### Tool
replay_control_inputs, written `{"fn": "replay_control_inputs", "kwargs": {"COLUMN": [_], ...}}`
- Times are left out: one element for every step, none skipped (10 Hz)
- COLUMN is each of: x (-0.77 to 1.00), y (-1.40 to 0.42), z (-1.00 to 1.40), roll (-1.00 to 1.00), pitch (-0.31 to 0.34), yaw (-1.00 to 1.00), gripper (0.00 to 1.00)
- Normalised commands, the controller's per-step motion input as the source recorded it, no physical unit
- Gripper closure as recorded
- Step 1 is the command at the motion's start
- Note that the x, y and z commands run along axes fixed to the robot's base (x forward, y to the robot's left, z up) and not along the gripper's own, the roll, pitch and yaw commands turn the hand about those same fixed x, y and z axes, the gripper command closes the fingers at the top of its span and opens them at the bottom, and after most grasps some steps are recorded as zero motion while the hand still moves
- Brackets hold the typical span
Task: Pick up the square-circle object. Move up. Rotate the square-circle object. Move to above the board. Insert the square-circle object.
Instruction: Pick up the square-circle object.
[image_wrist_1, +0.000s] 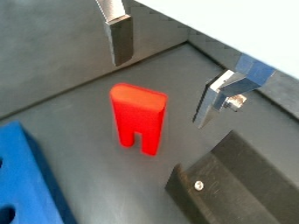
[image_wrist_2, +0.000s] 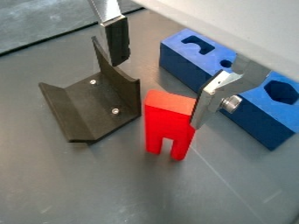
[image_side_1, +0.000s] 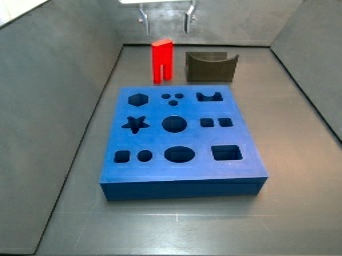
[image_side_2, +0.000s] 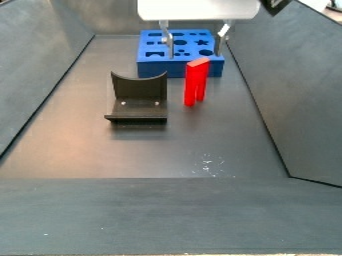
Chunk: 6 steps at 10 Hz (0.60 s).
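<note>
Nearest your side camera lies the board (image_side_1: 182, 140), a flat blue block resting on the dark floor (image_side_1: 287, 210), its top cut with a star, circles, squares and ovals. Beyond its far edge you see the square-circle object (image_side_1: 163, 60), a bright red peg standing upright on the floor, its groove opening at the bottom so that it rests on two short legs. Just beside the peg, and apart from it, stands the dark grey U-shaped holder (image_side_1: 210, 66), near the floor's far edge. In a side view from the opposite end, the peg (image_side_2: 198, 81) stands to the right of the holder (image_side_2: 138, 99) and in front of the board (image_side_2: 181, 53), with the board's near corner close behind it. The gripper (image_wrist_1: 166, 66) hangs above the peg with its jaws spread wide: you see one silver finger (image_wrist_1: 117, 38) on one side of the red top and the other well off on the other side, neither touching it. In a wrist view the gripper (image_wrist_2: 162, 65) sits over the peg (image_wrist_2: 170, 126), nothing between the pads, holding nothing.
</note>
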Motion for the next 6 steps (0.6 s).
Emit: {"fn": "replay_control_inputs", "kwargs": {"x": [0.00, 0.06, 0.11, 0.08, 0.07, -0.01], "y": [0.00, -0.09, -0.15, -0.13, -0.17, 0.00], "z": [-0.02, -0.41, -0.62, -0.60, -0.43, -0.07], "roll": [0.00, 0.00, -0.02, -0.03, -0.01, 0.00], "pitch": [0.000, -0.010, -0.030, -0.053, -0.074, -0.056], "yaw": [0.00, 0.44, 0.87, 0.89, 0.76, 0.17], "gripper": [0.00, 0.00, 0.00, 0.00, 0.00, 0.00]}}
